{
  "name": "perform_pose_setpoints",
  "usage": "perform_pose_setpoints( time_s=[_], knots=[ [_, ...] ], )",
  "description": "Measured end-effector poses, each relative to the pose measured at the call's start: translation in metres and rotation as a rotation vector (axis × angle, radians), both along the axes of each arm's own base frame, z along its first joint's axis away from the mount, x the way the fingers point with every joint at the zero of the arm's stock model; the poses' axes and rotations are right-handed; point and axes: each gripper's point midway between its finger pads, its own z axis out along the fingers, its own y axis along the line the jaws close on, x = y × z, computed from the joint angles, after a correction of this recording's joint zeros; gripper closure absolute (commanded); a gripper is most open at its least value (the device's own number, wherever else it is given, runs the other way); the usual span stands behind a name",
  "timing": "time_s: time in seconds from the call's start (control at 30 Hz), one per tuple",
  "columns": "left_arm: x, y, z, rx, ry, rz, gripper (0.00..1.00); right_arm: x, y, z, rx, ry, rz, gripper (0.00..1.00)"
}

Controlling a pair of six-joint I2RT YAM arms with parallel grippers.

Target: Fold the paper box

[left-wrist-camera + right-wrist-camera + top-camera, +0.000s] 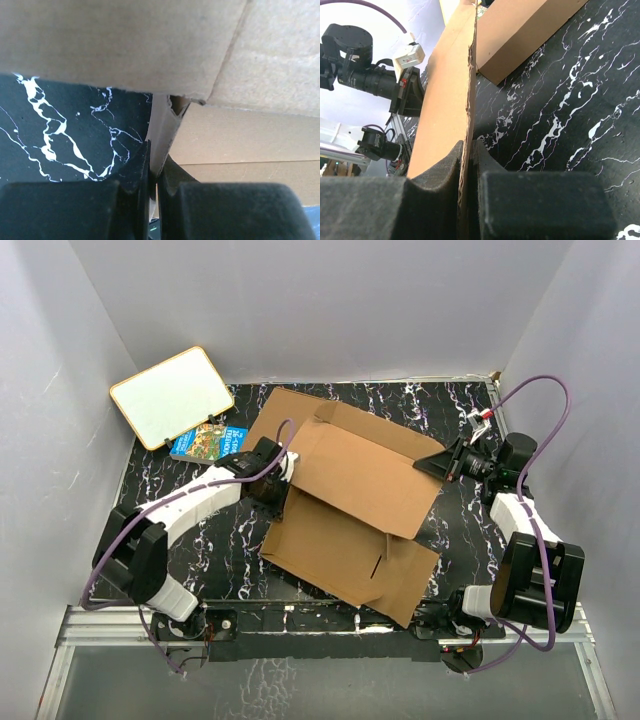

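Cardboard lies nearest you: the paper box (355, 490) rests its near panel flat on the black marbled table (200, 540), just past the arm bases. Its middle panel is raised and tilted above that.

You hold that raised panel only at its right end. The left gripper (283, 472) is pinched tight on the left side wall of the box's lower part, right below a ragged notch. The right gripper (437, 465) is clamped hard on the right edge, with only the sheet between its pads.

My worry is the left hold. If your arms pull apart or rise unevenly, that side wall could tear at the notch or slip free. The box would then shift or bend off its crease.

Farther back, there is more flat brown cardboard by the far flap; I cannot tell whether they touch. A wide swing could snag it. It could also shove the blue book (208, 440) and the whiteboard (172, 395) beyond.
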Motion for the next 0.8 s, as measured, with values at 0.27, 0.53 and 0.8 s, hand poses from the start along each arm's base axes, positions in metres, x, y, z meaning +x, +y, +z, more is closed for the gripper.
perform_pose_setpoints(
  time_s=[0.27, 0.53, 0.8],
  knots=[
    [-0.011, 0.008, -0.024, 0.112, 0.069, 0.010, 0.87, -0.003, 0.002, -0.009, 0.001, -0.010, -0.001, 0.92],
    [-0.009, 0.010, -0.026, 0.142, 0.057, 0.048, 0.75, -0.001, 0.002, -0.011, -0.015, -0.031, 0.001, 0.92],
    [-0.010, 0.012, -0.030, 0.162, 0.049, 0.057, 0.68, 0.001, 0.001, -0.016, -0.024, -0.034, -0.002, 0.92]
  ],
)
